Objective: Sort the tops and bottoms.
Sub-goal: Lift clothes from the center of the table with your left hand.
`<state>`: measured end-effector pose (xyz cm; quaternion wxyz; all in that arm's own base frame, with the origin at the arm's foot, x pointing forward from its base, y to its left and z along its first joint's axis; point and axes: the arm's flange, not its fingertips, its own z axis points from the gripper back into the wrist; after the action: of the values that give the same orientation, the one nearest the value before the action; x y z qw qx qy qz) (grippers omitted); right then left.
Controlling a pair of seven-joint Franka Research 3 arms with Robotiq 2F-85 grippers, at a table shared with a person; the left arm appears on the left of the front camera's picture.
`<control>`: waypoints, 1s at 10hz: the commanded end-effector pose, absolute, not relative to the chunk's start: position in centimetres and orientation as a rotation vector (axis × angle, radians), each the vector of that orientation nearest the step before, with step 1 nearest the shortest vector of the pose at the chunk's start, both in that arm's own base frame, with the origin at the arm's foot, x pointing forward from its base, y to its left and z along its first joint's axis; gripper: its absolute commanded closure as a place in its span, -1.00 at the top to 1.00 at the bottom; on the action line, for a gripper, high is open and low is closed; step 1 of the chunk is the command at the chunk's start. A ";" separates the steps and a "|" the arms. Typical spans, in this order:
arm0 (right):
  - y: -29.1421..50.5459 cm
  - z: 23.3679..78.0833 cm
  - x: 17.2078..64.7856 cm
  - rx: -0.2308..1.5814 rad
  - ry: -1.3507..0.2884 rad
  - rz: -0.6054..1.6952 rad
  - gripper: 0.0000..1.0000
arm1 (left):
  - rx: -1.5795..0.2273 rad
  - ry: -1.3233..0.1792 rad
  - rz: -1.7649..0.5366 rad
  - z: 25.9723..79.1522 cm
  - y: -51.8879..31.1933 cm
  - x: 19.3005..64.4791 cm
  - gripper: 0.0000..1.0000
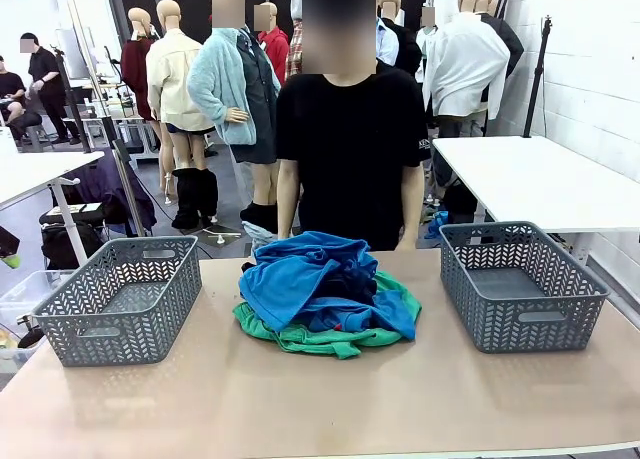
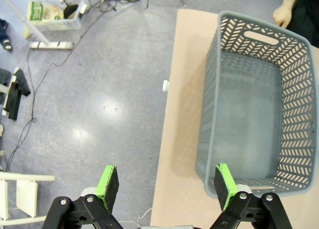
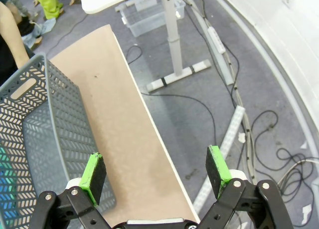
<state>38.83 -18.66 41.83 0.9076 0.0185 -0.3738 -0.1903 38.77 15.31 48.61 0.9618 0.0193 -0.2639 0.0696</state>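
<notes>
A heap of clothes lies mid-table in the front view. The tops [image 1: 300, 277] are bright blue shirts draped over the pile. Of the bottoms, bright green shorts [image 1: 330, 339] spread underneath, and dark navy trousers [image 1: 350, 281] peek out between the blue folds. My left gripper [image 2: 167, 185] hangs open high over the table's edge, beside an empty grey basket [image 2: 249, 109]. Wide open too, my right gripper [image 3: 155, 170] hovers above the other table edge next to a second grey basket [image 3: 35, 134]; a strip of blue and green cloth [image 3: 5, 189] shows at that view's left margin.
The two baskets [image 1: 120, 297] [image 1: 520, 284] flank the pile. A person in a black shirt [image 1: 350, 139] stands at the far side; a hand [image 2: 285, 10] rests near the left basket. Cables, boxes and a white table leg [image 3: 172, 34] stand on the floor around.
</notes>
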 end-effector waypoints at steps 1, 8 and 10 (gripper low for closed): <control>-18.7 42.1 38.7 0.031 -0.772 -0.385 1.00 | 0.047 -0.580 -0.014 51.4 11.6 39.3 1.00; -18.7 42.1 38.7 0.031 -0.772 -0.385 1.00 | 0.083 -0.478 -0.671 54.8 -9.8 41.2 1.00; -18.7 42.1 38.7 0.031 -0.772 -0.385 1.00 | 0.054 -0.566 -0.568 55.2 -9.3 39.6 1.00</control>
<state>38.80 -18.68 41.91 0.9072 0.0182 -0.3746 -0.1904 40.28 -10.87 54.54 0.9197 0.0261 -0.2545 -0.2978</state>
